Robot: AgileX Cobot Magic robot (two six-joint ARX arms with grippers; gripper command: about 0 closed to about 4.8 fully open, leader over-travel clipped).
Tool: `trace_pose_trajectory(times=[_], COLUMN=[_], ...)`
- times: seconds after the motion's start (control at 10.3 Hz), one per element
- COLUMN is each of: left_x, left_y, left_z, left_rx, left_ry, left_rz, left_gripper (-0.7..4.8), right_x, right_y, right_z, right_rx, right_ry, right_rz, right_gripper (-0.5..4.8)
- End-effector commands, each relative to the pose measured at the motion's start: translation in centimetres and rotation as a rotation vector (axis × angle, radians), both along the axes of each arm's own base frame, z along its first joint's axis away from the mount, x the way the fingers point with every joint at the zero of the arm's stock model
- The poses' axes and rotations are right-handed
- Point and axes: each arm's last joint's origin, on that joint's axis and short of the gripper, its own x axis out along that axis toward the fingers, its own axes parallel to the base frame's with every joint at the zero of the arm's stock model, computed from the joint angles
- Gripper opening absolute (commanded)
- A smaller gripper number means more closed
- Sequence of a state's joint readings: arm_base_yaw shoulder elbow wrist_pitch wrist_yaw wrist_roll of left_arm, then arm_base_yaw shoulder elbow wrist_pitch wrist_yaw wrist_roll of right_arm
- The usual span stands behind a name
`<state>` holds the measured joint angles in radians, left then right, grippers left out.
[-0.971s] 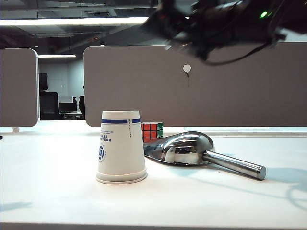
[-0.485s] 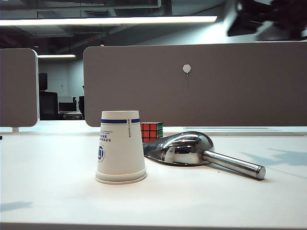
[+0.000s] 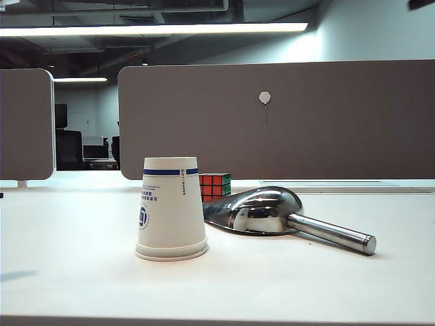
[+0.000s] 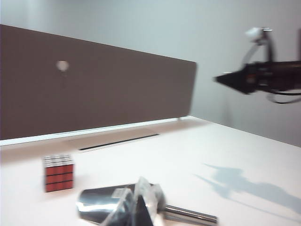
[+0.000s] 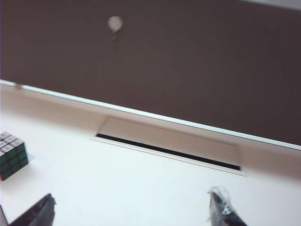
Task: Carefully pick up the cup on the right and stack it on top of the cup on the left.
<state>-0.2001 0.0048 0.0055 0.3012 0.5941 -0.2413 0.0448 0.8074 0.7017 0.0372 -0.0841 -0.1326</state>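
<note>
Right gripper (image 5: 129, 209), jaws wide and empty, has been withdrawn from above the bench; left gripper (image 4: 141, 207) is shut and empty. One inverted cup (image 3: 171, 208) is seen mid-bench, seemingly already stacked.

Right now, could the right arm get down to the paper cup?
Probably yes. The right gripper hangs open high above the table's right side, with nothing over the cup; the scoop lies beside it. The left gripper, shut, points out over the table.
</note>
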Motion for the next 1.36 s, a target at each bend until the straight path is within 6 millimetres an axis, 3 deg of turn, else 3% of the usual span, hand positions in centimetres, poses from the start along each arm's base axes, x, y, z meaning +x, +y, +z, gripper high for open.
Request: trace_pose_trajectory(times=[0.1, 0.39, 0.49, 0.68, 0.78, 0.97, 1.17, 1.36], left_x=[0.5, 0.5, 0.5, 0.5, -0.2, -0.3, -0.1, 0.2], left_y=[0.4, 0.4, 0.4, 0.4, -0.3, -0.4, -0.2, 0.0], left_z=[-0.3, -0.4, -0.4, -0.4, -0.5, -0.5, -0.5, -0.5], left_rx=[-0.043, -0.041, -0.041, -0.040, 0.052, 0.064, 0.039, 0.007], left_ry=[0.061, 0.066, 0.067, 0.068, 0.050, 0.047, 0.053, 0.059], left_rz=[0.186, 0.185, 0.182, 0.181, -0.154, -0.197, -0.107, 0.020], left_gripper=[-0.05, -0.05, -0.05, -0.05, -0.05, -0.05, -0.05, -0.05], right_x=[-6.3, -7.9, -10.4, -10.6, -12.8, -14.5, -16.9, -18.1], right_y=[-0.5, -0.6, -0.7, -0.7, -0.9, -1.0, -1.0, -1.1], right_z=[1.6, 1.3, 0.7, 0.4, -0.7, -1.2, -2.2, -3.0], right_rx=[0.003, 0.001, -0.001, -0.002, -0.011, 0.013, 0.020, 0.018], right_ry=[-0.059, -0.030, 0.006, 0.024, 0.092, 0.099, 0.094, 0.081], right_rz=[-0.053, -0.053, -0.053, -0.054, -0.094, -0.107, -0.107, -0.106], right_gripper=[4.16, 4.06, 3.86, 3.85, 3.86, 3.85, 3.65, 3.63])
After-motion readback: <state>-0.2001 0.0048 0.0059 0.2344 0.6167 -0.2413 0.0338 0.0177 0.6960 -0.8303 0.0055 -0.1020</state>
